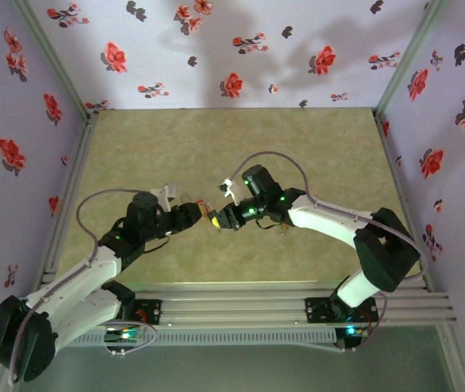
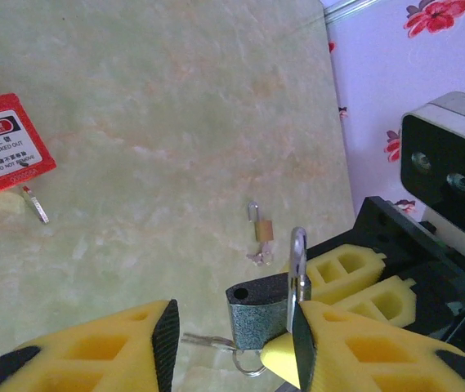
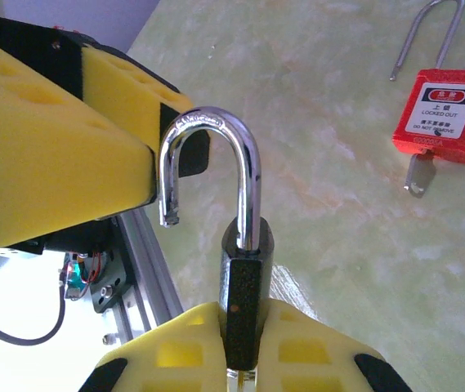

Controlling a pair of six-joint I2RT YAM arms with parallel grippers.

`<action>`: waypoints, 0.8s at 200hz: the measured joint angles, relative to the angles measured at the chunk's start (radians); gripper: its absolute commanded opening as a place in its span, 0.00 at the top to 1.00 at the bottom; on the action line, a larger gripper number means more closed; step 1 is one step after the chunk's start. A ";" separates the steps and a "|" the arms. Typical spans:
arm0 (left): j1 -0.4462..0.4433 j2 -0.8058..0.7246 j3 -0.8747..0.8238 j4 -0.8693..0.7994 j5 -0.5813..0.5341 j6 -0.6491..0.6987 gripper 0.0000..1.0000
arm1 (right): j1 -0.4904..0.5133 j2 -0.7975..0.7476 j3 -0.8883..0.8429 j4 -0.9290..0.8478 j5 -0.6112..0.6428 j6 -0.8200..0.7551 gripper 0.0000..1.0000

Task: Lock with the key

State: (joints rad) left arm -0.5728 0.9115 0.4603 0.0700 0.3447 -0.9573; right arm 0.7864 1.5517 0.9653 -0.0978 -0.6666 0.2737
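The only writing I can read is on the red padlock (image 3: 443,114): its white label says "LOCKED OUT" and "DO NOT REMOVE", with Chinese characters above. The curve of the silver shackle (image 3: 216,163) on the dark grey padlock (image 3: 244,294) bears a stamped word too fine for me to read.

In the right wrist view, the right gripper (image 3: 243,314) is pinching the dark grey padlock's body between its yellow fingers. The shackle is up, its free end out of the body and just in front of the left gripper's finger (image 3: 60,139). This view also shows the red padlock's long silver shackle, which the left wrist view crops.

The left wrist view gives me the top face. The key (image 2: 203,340) hangs below on a small ring (image 2: 248,362), a thin metal blade between the fingers of the left gripper (image 2: 232,331). I cannot make out its head. Those fingers stand spread, one beside the shackle and one near the blade's tip. A small brass padlock (image 2: 263,229) lies farther off on the green marbled table (image 2: 175,122).

From above, the two grippers meet at mid-table.
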 measured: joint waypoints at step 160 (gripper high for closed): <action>0.002 -0.001 0.000 -0.006 0.000 0.031 0.60 | 0.000 0.000 -0.002 0.026 -0.067 0.016 1.00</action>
State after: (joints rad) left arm -0.5709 0.9104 0.4603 0.0643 0.3447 -0.9268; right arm 0.7860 1.5517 0.9634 -0.0723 -0.7338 0.2897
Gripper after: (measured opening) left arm 0.402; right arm 0.090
